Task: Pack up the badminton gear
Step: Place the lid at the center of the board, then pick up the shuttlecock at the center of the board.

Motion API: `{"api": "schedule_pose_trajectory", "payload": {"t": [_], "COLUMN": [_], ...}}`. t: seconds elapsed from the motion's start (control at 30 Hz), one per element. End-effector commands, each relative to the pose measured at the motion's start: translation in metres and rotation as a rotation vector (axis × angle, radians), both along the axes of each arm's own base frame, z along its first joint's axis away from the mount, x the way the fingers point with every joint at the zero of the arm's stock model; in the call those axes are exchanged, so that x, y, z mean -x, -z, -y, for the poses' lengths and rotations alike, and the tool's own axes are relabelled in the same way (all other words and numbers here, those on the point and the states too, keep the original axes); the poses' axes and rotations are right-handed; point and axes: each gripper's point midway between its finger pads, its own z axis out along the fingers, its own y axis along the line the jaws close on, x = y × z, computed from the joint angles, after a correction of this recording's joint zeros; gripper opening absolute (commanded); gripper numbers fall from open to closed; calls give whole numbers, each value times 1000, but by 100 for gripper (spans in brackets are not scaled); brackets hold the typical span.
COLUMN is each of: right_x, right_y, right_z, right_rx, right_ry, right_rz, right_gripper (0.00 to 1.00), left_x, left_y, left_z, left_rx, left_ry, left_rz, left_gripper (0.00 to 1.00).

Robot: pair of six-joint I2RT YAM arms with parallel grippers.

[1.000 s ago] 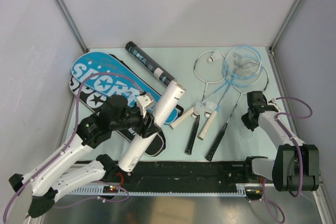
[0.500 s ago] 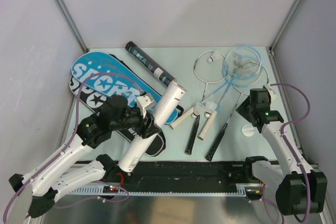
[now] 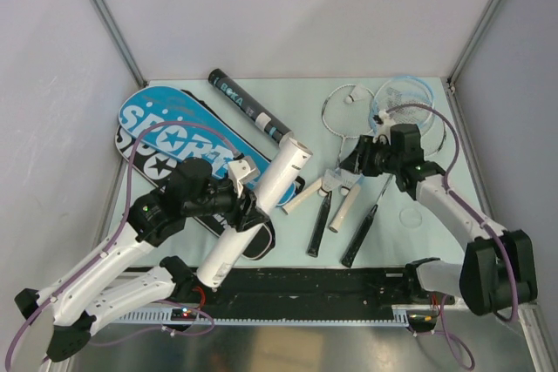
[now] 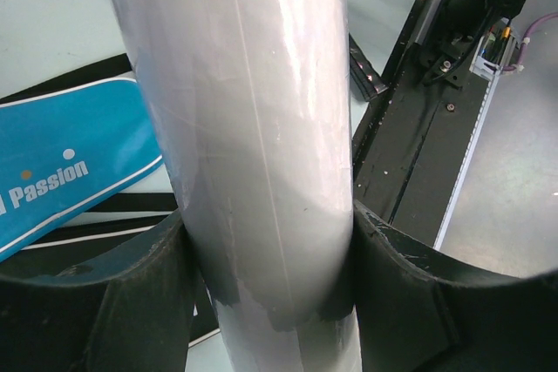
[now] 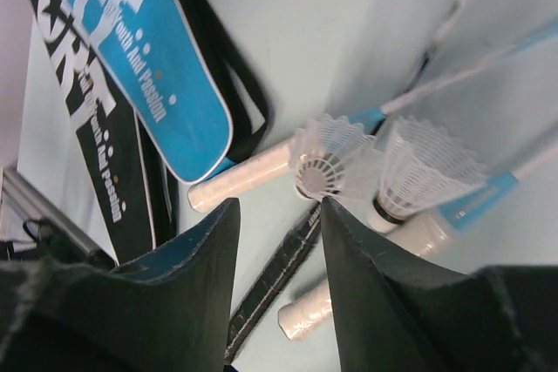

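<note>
The right gripper (image 5: 277,215), jaws spread with nothing between them, hangs over the racket handles (image 3: 344,206) at centre frame of the overhead view. In its wrist view a shuttlecock (image 5: 327,158) lies just beyond the gap between the jaws, slightly up and right, cork end toward them and feathers flaring away. A second shuttlecock (image 5: 425,173) sits just right of it. The left gripper (image 3: 237,206), at lower left, is clamped round the tilted white tube (image 3: 283,172), so the right arm is the nearer.

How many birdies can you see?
3. One shuttlecock lies on a far racket head; two shuttlecocks sit together by the white handles. More may be hidden.
</note>
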Motion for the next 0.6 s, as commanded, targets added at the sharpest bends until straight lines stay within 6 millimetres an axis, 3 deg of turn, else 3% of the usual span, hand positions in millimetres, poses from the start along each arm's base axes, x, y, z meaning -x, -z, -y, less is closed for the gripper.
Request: {"api": "schedule_pose_trajectory", "payload": {"t": [0.0, 0.37, 0.57], "right_x": [-16, -24, -20], "right_y": [-23, 34, 52], "right_z": [-31, -37, -44], "right_rx": [-1, 102, 84], "right_ry": [-190, -291, -347], "right_rz": [133, -64, -121], "right_gripper": [48, 50, 50], "left_x": [-1, -2, -4], "left_y": [-18, -18, -16], "left_z": [7, 7, 7], "left_rx": [63, 60, 53], "left_ry": [26, 22, 17], "left_rz": [50, 54, 51], "left_gripper": [43, 43, 43]}}
